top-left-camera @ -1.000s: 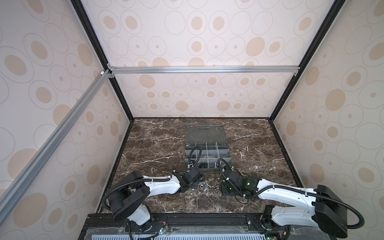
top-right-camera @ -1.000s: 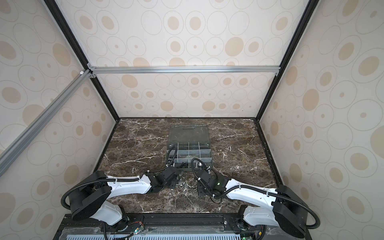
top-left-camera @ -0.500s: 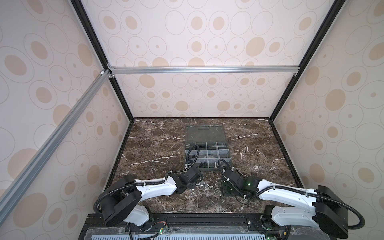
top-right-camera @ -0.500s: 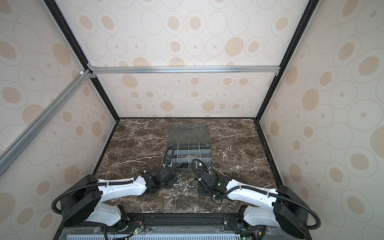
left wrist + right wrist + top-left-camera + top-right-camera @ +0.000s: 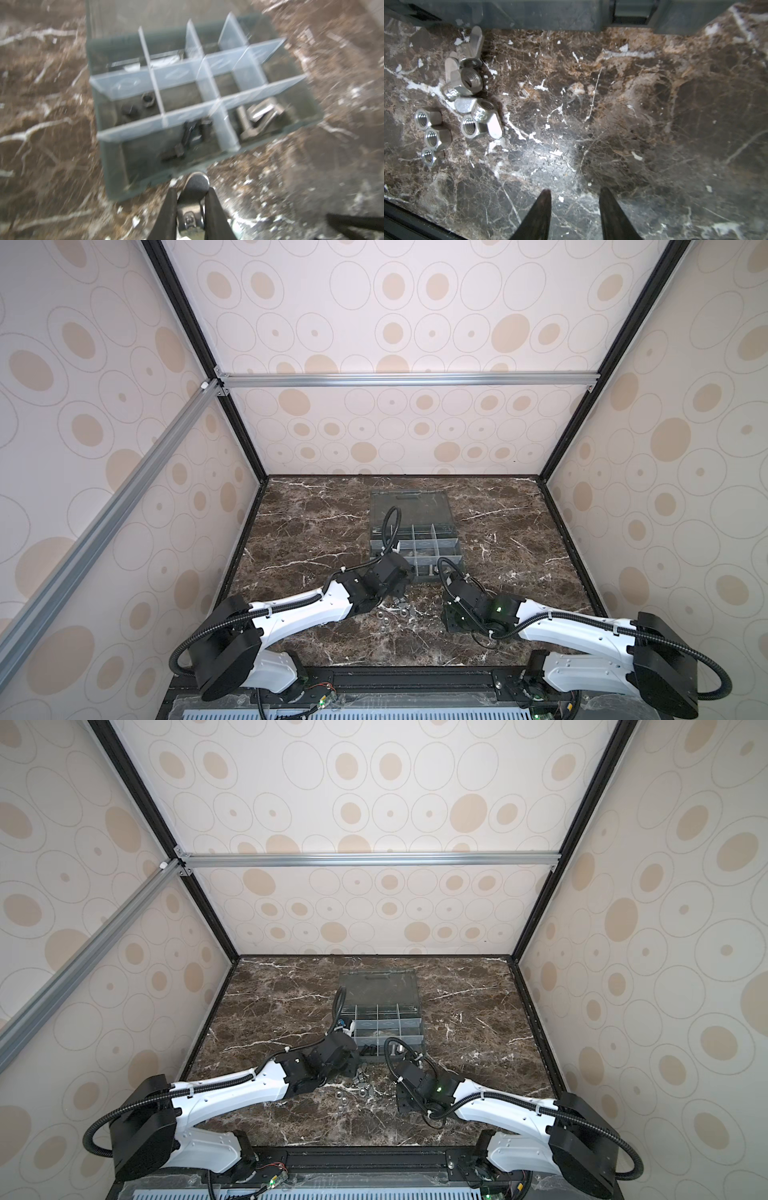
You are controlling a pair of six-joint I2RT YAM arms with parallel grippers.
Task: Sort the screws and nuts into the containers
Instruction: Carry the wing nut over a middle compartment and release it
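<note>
L hand (image 5: 192, 190) pinches a round metal bit (image 5: 196, 182) close by the box (image 5: 110, 162), too blurry to tell nut or screw; R hand (image 5: 575, 193) spread, empty, near loose nuts (image 5: 469, 81) on counter (image 5: 633, 104); thin grip, so bit could slip & miss its spot.

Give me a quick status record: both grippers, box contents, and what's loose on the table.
left gripper: shut on a rounded metal piece, blurred, just outside the organizer box
right gripper: open, empty, over bare marble table
box contents: black screws, silver screws, dark nuts, in separate compartments
loose parts: hex nuts and wing nuts, clustered on the table
</note>
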